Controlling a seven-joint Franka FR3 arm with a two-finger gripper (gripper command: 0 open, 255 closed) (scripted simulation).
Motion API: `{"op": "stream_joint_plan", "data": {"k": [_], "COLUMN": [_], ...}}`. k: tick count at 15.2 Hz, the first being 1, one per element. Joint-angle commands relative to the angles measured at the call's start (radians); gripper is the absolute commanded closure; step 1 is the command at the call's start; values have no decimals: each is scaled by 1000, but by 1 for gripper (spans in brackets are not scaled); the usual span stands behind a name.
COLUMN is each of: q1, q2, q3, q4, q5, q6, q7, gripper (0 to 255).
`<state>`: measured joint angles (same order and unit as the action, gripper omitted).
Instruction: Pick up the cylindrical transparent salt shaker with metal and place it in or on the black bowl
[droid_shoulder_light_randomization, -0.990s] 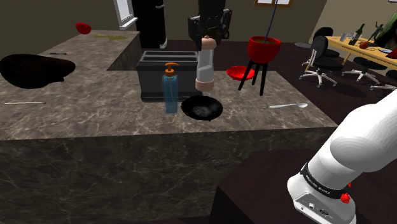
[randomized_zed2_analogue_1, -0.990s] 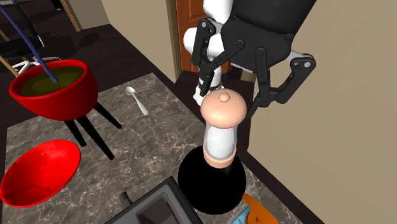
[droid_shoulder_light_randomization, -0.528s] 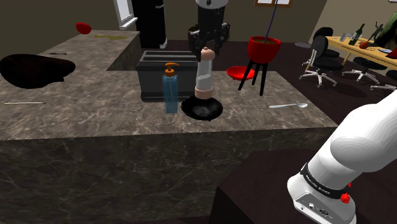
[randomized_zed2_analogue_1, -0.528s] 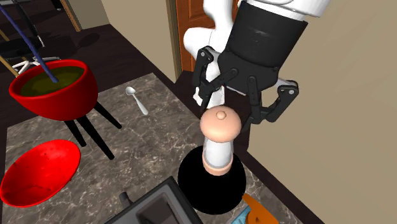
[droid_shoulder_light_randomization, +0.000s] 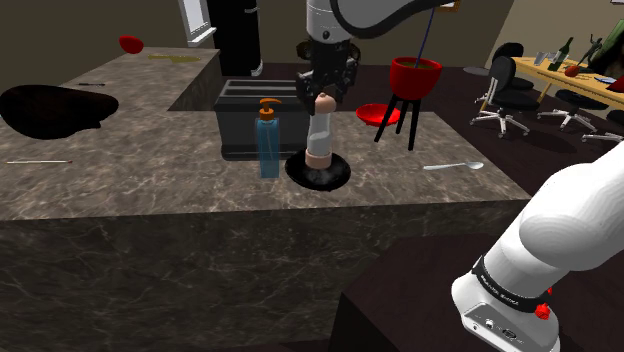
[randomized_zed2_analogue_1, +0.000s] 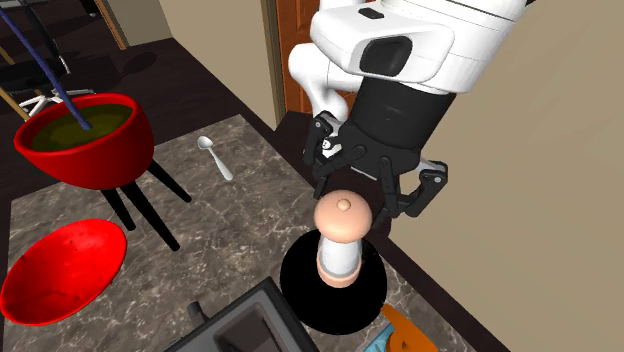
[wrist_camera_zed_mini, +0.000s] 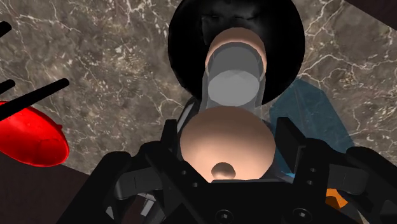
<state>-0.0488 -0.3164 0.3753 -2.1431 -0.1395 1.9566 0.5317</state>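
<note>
Hand (randomized_zed2_analogue_1: 366, 198) clasps salt shaker (randomized_zed2_analogue_1: 340, 235) by its cap, upright in black bowl (randomized_zed2_analogue_1: 300, 297); I'd release gently, then lift straight up.

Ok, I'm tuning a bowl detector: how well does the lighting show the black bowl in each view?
Shoulder view: dim; the black bowl is just a dark patch on the mottled counter. Second exterior view: brighter, yet the bowl is a flat, unshaded black disc. Wrist view: likewise flat black, with the salt shaker covering its middle.
</note>
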Motion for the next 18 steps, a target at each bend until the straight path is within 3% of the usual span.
{"op": "stream_joint_plan", "data": {"k": [1, 10, 11, 16, 18], "q1": [0, 0, 0, 0, 5], "q2": [3, 5, 5, 5, -10], "q3": [2, 3, 3, 3, 5], "q4": [-23, -36, -36, -36, 16], "q5": [-2, -4, -4, -4, 6], "q6": [26, 41, 41, 41, -26], "q7": [6, 10, 10, 10, 4], "gripper": [255, 255, 0, 0, 0]}}
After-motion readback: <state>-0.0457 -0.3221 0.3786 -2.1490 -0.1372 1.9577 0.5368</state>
